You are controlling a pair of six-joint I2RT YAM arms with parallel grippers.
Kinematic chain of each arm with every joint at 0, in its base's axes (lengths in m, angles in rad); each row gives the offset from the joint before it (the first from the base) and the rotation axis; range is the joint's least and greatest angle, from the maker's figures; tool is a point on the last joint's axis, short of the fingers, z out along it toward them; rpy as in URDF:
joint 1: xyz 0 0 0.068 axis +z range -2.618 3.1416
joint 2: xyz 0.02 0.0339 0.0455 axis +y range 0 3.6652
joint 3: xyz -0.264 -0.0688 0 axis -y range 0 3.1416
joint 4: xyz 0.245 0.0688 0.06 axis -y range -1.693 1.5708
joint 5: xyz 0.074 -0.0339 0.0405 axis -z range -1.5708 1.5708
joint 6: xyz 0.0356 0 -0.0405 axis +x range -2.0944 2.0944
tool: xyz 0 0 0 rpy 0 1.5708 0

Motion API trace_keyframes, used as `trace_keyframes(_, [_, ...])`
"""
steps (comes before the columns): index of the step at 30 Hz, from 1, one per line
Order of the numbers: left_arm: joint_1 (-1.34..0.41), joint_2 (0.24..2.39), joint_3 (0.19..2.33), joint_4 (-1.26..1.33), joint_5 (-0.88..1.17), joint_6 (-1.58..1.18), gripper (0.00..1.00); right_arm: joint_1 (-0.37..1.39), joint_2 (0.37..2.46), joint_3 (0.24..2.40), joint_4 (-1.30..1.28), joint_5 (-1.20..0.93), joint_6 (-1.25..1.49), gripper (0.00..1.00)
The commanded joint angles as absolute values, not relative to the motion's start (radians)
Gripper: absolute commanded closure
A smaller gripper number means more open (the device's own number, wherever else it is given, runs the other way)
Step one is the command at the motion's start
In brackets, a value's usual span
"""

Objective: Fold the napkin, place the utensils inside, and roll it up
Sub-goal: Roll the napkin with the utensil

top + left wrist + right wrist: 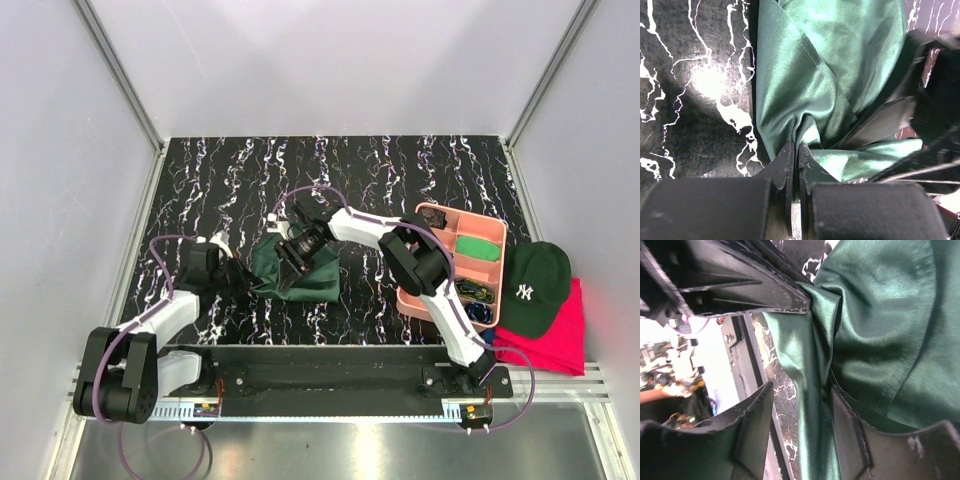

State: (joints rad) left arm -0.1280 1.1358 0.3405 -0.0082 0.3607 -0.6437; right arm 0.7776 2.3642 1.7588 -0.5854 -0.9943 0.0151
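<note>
While left gripper [794,152] pinches a corner of the napkin [305,272], cloth lies bunched at frame centre — long axis roughly left-right, pinched tip pointing left; right gripper [800,400] fingers stand apart — astride a fold, not clamping.

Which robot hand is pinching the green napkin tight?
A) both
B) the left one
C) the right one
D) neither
B: the left gripper is shut on a fold of the napkin, while the right gripper stands open with cloth between its fingers.
</note>
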Motion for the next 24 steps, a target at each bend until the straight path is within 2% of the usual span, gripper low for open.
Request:
trace_keyframes(1, [-0.126,1.161,0.371,-0.066,0.327,-0.612,1.0,0.772,2.249,1.738,-0.532,-0.89,0.031,0.39])
trace_keyframes(6, [-0.127,1.183,0.383,-0.083,0.327,-0.611,1.0,0.772,2.143,1.654,-0.404,-0.761,0.038,0.3])
trace_keyframes(11, [-0.127,1.201,0.409,-0.118,0.321,-0.612,1.0,0.781,1.922,1.387,-0.131,-0.603,0.054,0.25])
trace_keyframes(15, [-0.127,1.215,0.428,-0.144,0.322,-0.612,1.0,0.851,1.757,1.175,0.11,-0.296,-0.044,0.23])
trace_keyframes(18, [-0.127,1.226,0.431,-0.15,0.325,-0.612,1.0,0.932,1.686,1.085,0.146,-0.162,-0.107,0.23])
trace_keyframes(24, [-0.129,1.235,0.445,-0.16,0.328,-0.612,1.0,1.002,1.667,1.028,0.112,-0.097,-0.068,0.27])
